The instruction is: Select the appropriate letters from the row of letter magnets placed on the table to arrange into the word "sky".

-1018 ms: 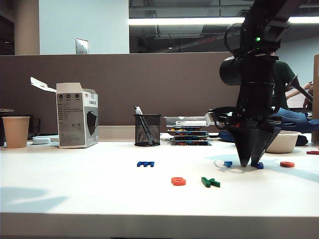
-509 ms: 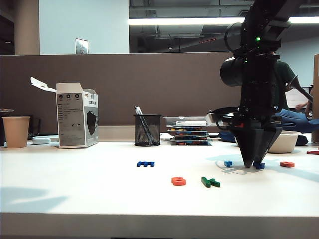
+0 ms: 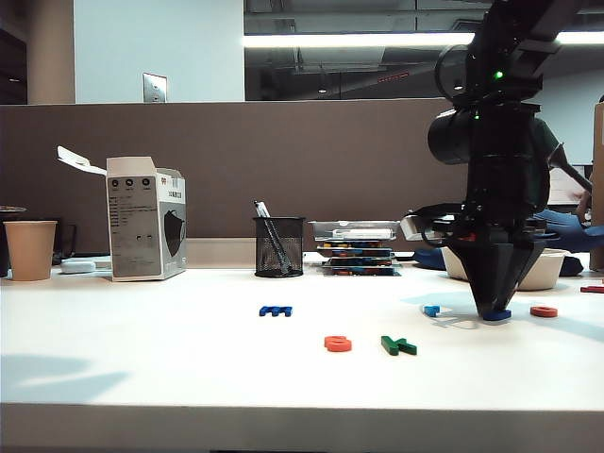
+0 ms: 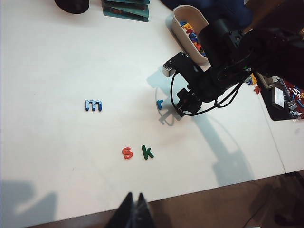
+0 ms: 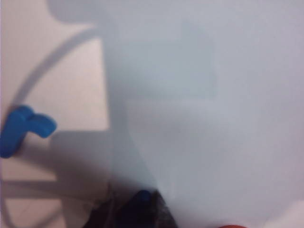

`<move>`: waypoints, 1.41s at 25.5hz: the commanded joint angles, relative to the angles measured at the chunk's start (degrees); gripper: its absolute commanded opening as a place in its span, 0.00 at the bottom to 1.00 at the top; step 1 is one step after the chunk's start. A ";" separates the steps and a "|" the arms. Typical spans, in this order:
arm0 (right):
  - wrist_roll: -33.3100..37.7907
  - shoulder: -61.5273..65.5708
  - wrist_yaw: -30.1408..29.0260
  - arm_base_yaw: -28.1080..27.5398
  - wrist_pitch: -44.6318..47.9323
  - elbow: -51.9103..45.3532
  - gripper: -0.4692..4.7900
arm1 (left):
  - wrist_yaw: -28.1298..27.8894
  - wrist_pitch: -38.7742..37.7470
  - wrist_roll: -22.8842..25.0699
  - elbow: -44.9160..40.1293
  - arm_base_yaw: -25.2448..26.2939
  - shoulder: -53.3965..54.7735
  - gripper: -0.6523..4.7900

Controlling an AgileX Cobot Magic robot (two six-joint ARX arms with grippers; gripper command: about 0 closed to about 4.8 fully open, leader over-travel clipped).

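So far the white counter [image 3: 189, 377] carries two of the three wanted letters side by side near its front edge: the orange-red "s" [image 4: 127, 153] and, just to its right in the exterior view, the green "k" [image 4: 147, 152], near each other but apart. What is left, by my reading, is the dark blue "y" [image 3: 496, 315], which lies further back in the row with the right gripper [image 3: 494, 311] planted on it, its fingers narrowed around the magnet; a firm pinch looks likely but cannot be confirmed. The left gripper [image 4: 134, 213] hangs well above the front edge, its fingers pressed together and empty.

The exterior view alone shows the whole orange-red ring magnet [image 3: 544, 310] past the "y". The left wrist view alone reads the letter shapes from above: the dark blue "m" [image 4: 93, 105] well apart, the light blue letter [image 4: 159, 104] beside the right arm. The right wrist view, blurred, gives the "y" between the fingers, close up.
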 commanded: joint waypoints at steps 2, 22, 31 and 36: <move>-0.17 0.26 0.98 -0.04 -0.39 -0.15 0.25 | -0.11 0.50 0.28 0.15 0.02 -0.11 0.11; 0.11 0.22 -2.38 0.04 -3.63 -0.15 0.09 | -0.13 0.50 0.28 0.15 0.02 -0.11 0.11; 1.64 -0.48 -4.20 0.35 -5.57 -0.15 0.09 | -0.13 0.50 0.28 0.15 0.02 -0.11 0.11; 3.34 -2.47 -6.78 0.46 -5.70 -0.15 0.09 | -0.11 0.50 0.28 0.15 0.02 -0.11 0.11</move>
